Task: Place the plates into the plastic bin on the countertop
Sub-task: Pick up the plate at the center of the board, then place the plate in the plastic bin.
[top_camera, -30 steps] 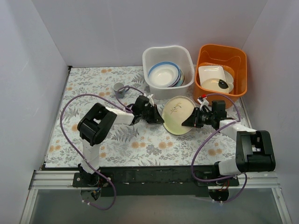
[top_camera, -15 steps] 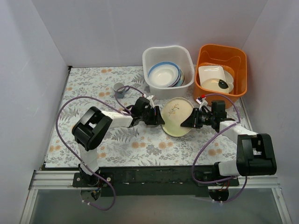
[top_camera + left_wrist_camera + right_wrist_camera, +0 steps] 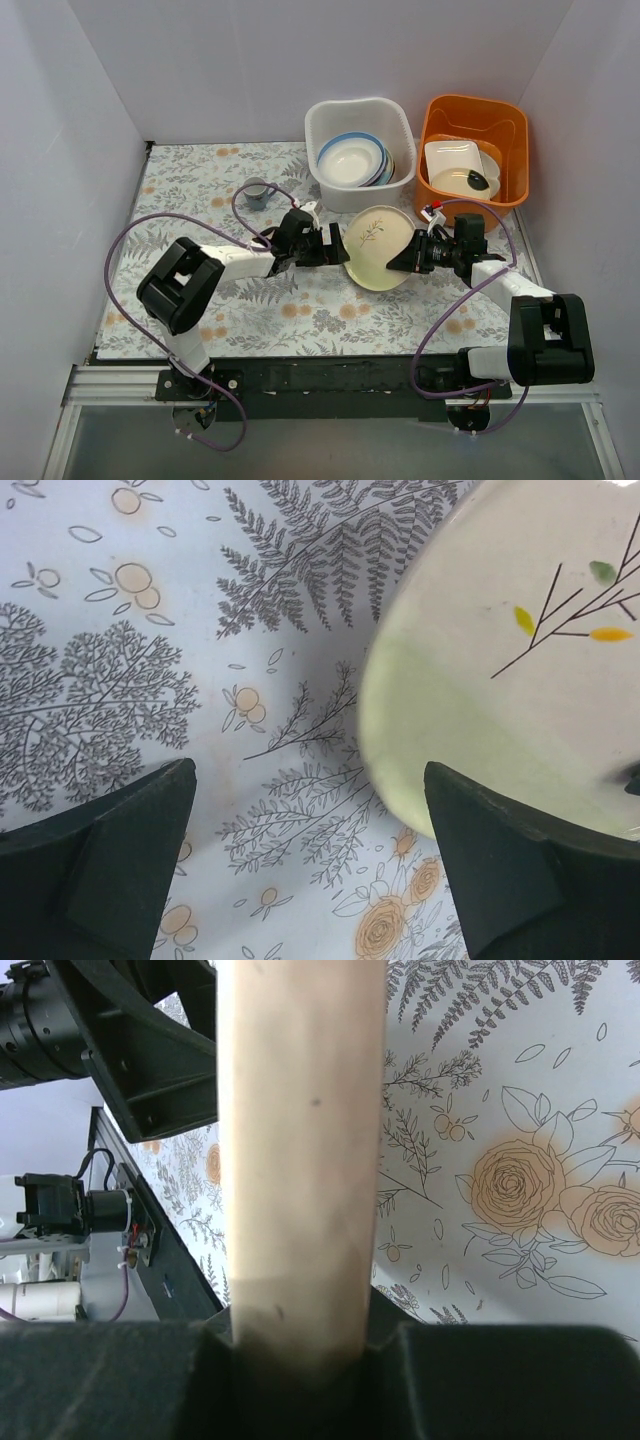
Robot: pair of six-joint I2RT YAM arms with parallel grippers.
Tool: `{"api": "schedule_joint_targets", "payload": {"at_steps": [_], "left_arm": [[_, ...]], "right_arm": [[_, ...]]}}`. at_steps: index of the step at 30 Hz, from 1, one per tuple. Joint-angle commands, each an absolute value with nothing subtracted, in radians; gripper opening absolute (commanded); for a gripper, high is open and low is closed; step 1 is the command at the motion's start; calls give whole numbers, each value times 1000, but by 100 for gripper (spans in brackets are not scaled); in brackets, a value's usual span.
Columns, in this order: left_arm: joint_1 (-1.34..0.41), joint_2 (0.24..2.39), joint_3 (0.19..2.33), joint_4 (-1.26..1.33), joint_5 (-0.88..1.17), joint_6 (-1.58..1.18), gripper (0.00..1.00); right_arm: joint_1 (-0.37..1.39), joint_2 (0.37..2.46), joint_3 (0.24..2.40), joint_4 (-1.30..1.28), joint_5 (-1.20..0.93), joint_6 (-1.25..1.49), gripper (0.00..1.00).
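One plate (image 3: 378,245) concerns us here, the cream-green one with the twig print. It is tilted over the table (image 3: 200,200) just in front of the bin (image 3: 322,118), with its far rim close to the bin's near wall but outside it. Whether its low rim touches the table we cannot tell.

The right jaws are clamped on its right rim. In the right wrist view the rim is edge-on and rises straight out of the closed pads. The left jaws stand wide apart at the plate's left side. In the left wrist view the gap between the two fingers (image 3: 110,860) frames mostly bare table, and the plate sits ahead and off toward one finger, with only its rim showing between them. We judge that the plate hangs on the right arm alone.

The coming move turns on where the bin lies. It is beyond the plate and slightly left, farther from the arm bases, and its rim stands above the plate's low edge. From the right jaws the plate reaches leftward, so its free rim would lead over the wall. We think the carry needs a lift first, then a push away from the bases. Other plates lean inside the bin. The orange tub (image 3: 440,112) sits just right of it, near the right arm, and is not the target.
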State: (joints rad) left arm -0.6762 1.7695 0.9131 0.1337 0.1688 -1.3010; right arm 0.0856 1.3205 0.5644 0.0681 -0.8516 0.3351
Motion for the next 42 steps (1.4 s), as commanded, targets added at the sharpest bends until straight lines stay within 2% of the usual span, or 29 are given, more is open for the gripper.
{"api": "schedule_joint_targets", "payload": {"at_steps": [1, 31, 42], "left_arm": [[-670, 1672, 862, 121, 113, -1285, 98], [-650, 1510, 818, 143, 100, -1295, 98], [-575, 1439, 776, 175, 144, -1333, 98]], "right_arm": [[89, 1298, 588, 149, -939, 331, 1], [87, 1310, 594, 175, -945, 362, 1], [89, 1341, 654, 163, -953, 373, 1]]}}
